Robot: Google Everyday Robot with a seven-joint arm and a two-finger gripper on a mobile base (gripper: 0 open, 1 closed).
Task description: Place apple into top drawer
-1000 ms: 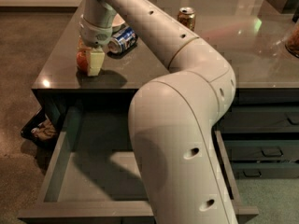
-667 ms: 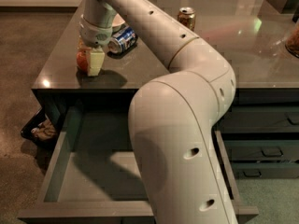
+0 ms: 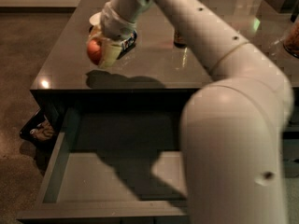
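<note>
The red-orange apple (image 3: 94, 51) sits between the pale fingers of my gripper (image 3: 102, 52), held above the left part of the dark countertop (image 3: 154, 59). The gripper is shut on it. My white arm (image 3: 224, 101) runs from the lower right up and over to the gripper. The top drawer (image 3: 112, 171) stands pulled out below the counter's front edge, its grey bottom bare where it shows; the arm hides its right part.
A blue soda can (image 3: 127, 42) lies on the counter right behind the gripper. Another can (image 3: 180, 38) stands further back. A dark bag (image 3: 39, 129) lies on the floor left of the drawer. My arm hides most of the handled drawers at the far right edge.
The gripper has lifted the apple off the countertop; its shadow now falls on the counter below.
</note>
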